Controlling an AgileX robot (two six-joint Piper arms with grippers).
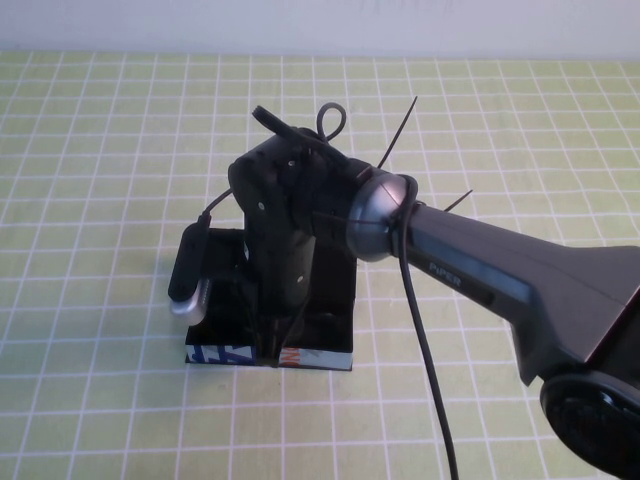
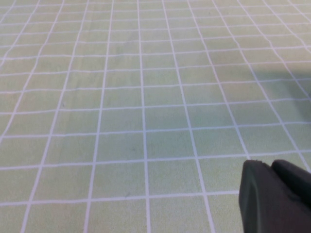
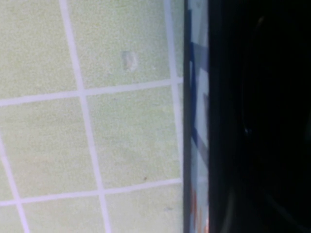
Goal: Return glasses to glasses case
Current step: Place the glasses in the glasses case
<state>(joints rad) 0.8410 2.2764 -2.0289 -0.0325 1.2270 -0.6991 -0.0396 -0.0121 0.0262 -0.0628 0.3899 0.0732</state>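
The glasses case [image 1: 335, 305] is a black box lying open at the table's middle, its blue, white and orange front side [image 1: 268, 357] facing me. My right gripper [image 1: 275, 330] points straight down into the case, and its body covers most of the inside. In the right wrist view the printed front side [image 3: 197, 121] runs along a dark interior. The glasses cannot be made out; the case's inside is dark and hidden by the gripper. My left gripper [image 2: 269, 166] is out of the high view, shut and empty over bare tablecloth.
A green tablecloth with a white grid [image 1: 100, 150] covers the whole table. The right arm [image 1: 500, 275] and its black cable [image 1: 425, 340] stretch in from the lower right over the cloth.
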